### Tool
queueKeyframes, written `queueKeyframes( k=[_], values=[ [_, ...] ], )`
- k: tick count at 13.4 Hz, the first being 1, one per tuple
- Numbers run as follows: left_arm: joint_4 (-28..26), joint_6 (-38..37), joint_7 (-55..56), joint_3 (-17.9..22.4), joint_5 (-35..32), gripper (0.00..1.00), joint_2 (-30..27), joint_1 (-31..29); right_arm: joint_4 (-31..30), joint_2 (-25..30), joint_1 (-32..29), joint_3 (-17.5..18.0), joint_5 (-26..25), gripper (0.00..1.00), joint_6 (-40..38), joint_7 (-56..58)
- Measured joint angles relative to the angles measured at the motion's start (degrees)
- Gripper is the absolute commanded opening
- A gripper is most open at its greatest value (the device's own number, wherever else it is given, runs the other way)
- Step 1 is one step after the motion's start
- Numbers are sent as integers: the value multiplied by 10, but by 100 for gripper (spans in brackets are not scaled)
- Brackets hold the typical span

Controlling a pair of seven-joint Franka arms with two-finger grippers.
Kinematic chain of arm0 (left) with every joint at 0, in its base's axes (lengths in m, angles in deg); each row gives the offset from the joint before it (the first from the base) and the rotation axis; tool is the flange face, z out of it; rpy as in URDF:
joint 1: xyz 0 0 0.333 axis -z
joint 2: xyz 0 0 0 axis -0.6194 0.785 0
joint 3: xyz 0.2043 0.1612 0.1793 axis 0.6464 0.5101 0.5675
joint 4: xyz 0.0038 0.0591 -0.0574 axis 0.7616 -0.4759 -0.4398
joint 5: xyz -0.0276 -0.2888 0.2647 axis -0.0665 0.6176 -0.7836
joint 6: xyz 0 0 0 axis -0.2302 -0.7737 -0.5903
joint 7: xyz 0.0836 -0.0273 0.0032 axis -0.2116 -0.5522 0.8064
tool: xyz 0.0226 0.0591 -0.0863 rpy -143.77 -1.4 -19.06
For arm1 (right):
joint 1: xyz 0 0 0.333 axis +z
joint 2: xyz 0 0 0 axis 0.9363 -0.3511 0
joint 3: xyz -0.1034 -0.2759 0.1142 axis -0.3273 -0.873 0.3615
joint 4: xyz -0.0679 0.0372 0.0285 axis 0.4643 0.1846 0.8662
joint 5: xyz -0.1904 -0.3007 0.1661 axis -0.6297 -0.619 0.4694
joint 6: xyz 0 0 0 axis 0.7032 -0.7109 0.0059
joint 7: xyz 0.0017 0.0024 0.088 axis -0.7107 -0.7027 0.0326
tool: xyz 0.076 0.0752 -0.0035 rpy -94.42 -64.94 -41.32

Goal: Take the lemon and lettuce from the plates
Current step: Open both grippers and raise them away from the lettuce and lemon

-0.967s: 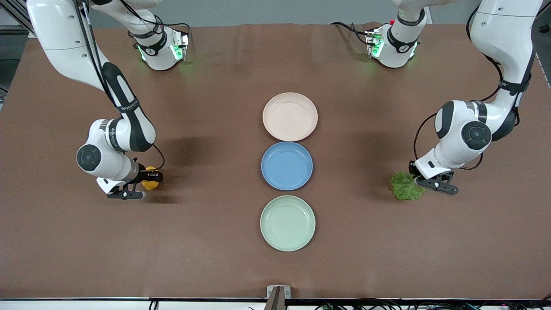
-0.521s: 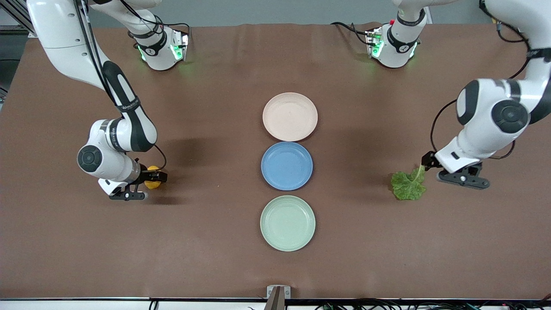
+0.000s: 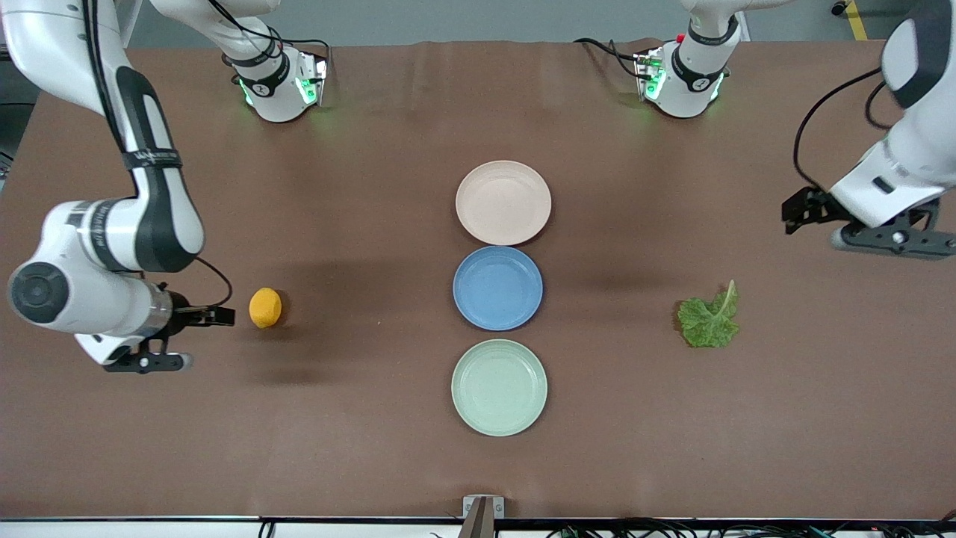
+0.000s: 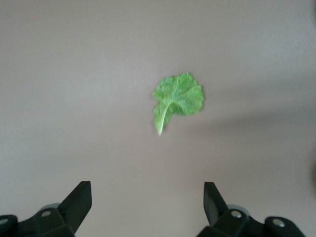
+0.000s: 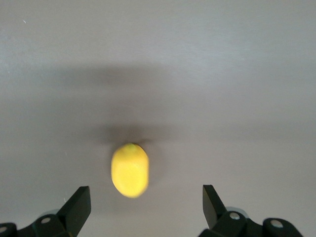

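The lemon lies on the bare table toward the right arm's end, and shows in the right wrist view. The lettuce lies flat on the table toward the left arm's end, and shows in the left wrist view. The beige-pink plate and the mint green plate are both empty at mid-table. My right gripper is open and empty, raised beside the lemon. My left gripper is open and empty, raised well away from the lettuce.
An empty blue plate sits between the two other plates. The arm bases stand at the table's edge farthest from the front camera. The brown table top has open room on both sides of the plates.
Both grippers let go and pulled up and away. The lemon and the lettuce stay on the table where they were set. The left arm withdrew farther than the right.
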Motion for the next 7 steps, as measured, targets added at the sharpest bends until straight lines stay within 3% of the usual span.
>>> queueKeyframes(
  k=[3, 7],
  values=[
    [80, -78, 0, 0, 15, 100, 9, 0, 57, 16, -23, -1, -3, 100, -93, 32],
    [97, -106, 1, 0, 45, 100, -1, 2, 112, 33, -46, -2, -3, 100, -152, 38]
  ],
)
